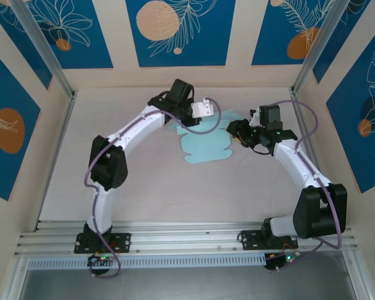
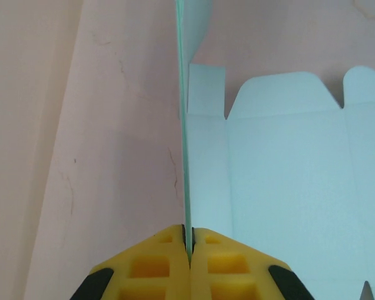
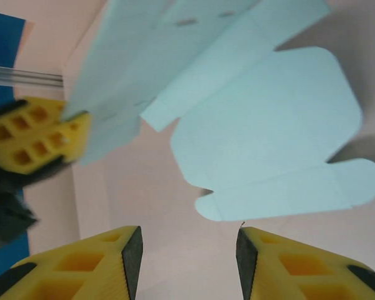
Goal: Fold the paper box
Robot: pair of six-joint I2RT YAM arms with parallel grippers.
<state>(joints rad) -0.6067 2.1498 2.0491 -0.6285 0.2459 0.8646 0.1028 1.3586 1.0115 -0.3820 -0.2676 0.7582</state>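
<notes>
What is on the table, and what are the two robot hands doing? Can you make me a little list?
thing: paper box, a pale blue card sheet, not folded into a box yet
where: on the table, one edge lifted up
left gripper: shut, pinching the sheet's raised edge
right gripper: open, nothing between its fingers, close to the sheet

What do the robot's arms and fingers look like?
The left arm and right arm are white tubes with chunky black joints. A thin purple cable loops along each. The left gripper and right gripper have yellow fingers with square hollows and black trim.
</notes>
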